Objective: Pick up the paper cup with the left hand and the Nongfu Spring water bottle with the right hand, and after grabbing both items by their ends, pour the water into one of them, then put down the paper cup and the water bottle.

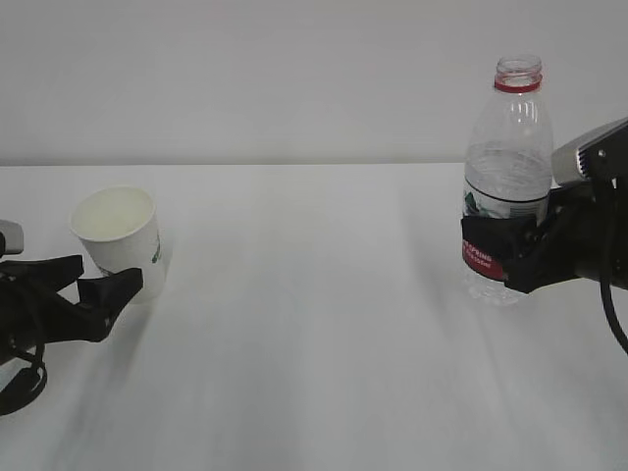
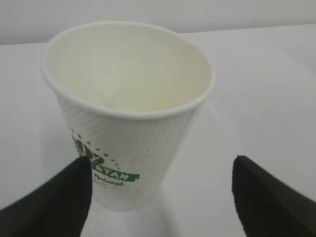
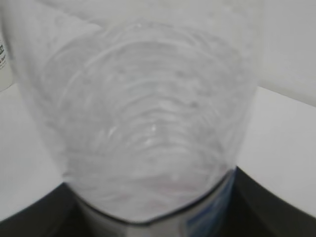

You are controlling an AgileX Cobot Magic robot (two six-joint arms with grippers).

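Nongfu Spring water bottle (image 1: 507,177) stands upright at table right, right hand (image 1: 510,253) clamped around its label. Paper cup (image 1: 120,235) sits left, upright; left hand (image 1: 98,290) gapes beside it. Straddle the cup squarely before you close.

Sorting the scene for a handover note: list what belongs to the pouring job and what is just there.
Part of the job:
- white tapered paper cup with green print, standing on the table, the open left gripper just short of it
- clear ribbed plastic water bottle, capless, red neck ring, upright, clamped at its label by the right gripper

Just there:
- plain white table; nothing else lies on it
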